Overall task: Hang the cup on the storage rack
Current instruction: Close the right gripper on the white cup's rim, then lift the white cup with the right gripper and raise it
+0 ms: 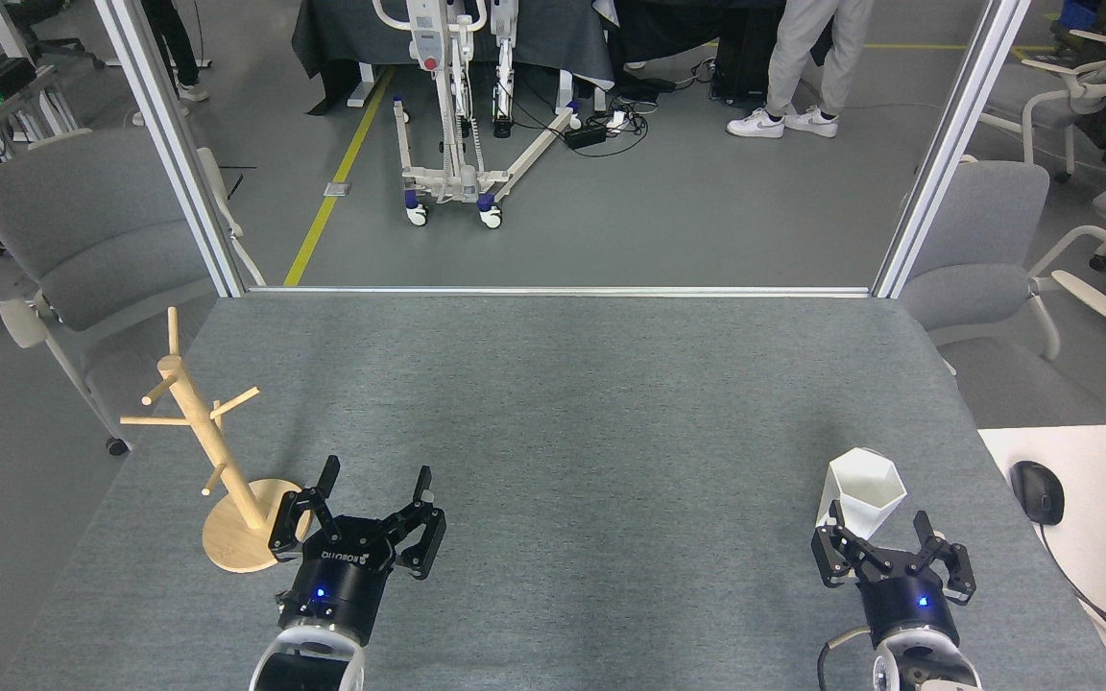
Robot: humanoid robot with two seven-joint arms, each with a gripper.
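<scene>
Cup point(863, 494) stands unhung at lower right, rack point(217, 461) bare at left; both grippers point(372, 480) point(881, 524) spread-fingered, empty.

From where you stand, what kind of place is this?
Likely a robotics lab or test bay: a grey felt-covered table framed by aluminium posts, a wheeled lift stand with loose cables behind, and office chairs around.
</scene>
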